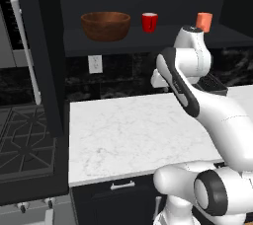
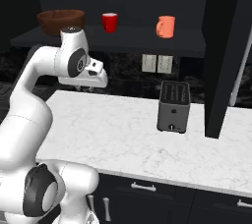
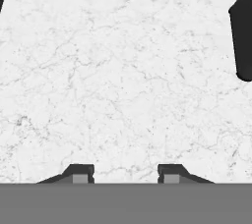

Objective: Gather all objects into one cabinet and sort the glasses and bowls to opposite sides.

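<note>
Currently the two-finger gripper [image 3: 125, 173] is hanging over the white marble counter [image 1: 128, 135], pointing down at bare stone; its dark fingertips [image 3: 81, 173] are standing well apart, jaws wide, holding nothing. In the right base view the white hand [image 2: 93, 74] is sitting out in front of the arm's upper joint, above the counter's back-left part.

Up on the dark shelf of the black wall cabinet [image 1: 148, 41], the wide dark reddish-brown wooden bowl [image 1: 105, 25] is sitting at the left end. The small bright red cup [image 1: 149, 22] is standing just right of it, apart from it. A small salmon-orange cup [image 2: 166, 26] is standing further right, well apart from the red one; in the left base view it [image 1: 204, 20] is partly hidden behind the arm.

The tall black cabinet door with its long silver bar handle [image 1: 25, 51] is standing swung open at the left, and another open door [image 2: 229, 46] is showing at the right. A dark grey toaster [image 2: 173, 106] is sitting on the counter beneath the shelf, near that right door.
</note>
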